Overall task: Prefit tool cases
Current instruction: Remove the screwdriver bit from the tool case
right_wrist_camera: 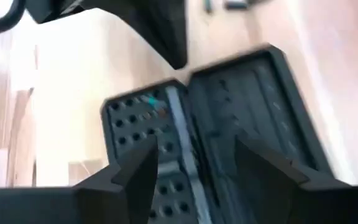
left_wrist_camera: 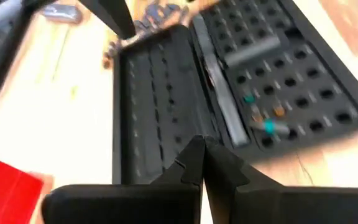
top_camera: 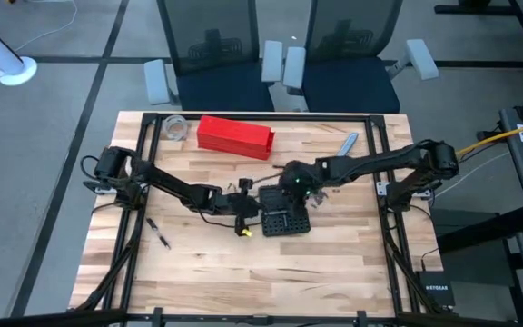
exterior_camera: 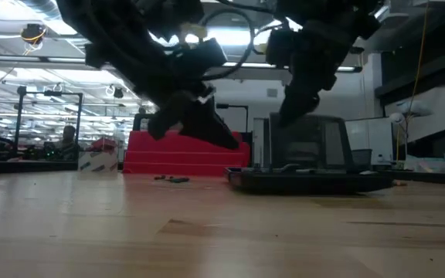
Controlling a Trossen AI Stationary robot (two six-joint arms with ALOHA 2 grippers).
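Wooden counter mid-frame: my right claw gapes empty over the tool case; the open lid lies flat

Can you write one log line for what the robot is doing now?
black case: open on table | left gripper: shut, over case | right gripper: open, over case

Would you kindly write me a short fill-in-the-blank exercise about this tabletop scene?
1. The black tool case lies ____, both gridded halves showing.
2. The left gripper has its fingers ____.
3. The right gripper hovers over the case with fingers ____.
4. The long box near the table's far edge is ____ in colour.

Missing words: open; shut; open; red
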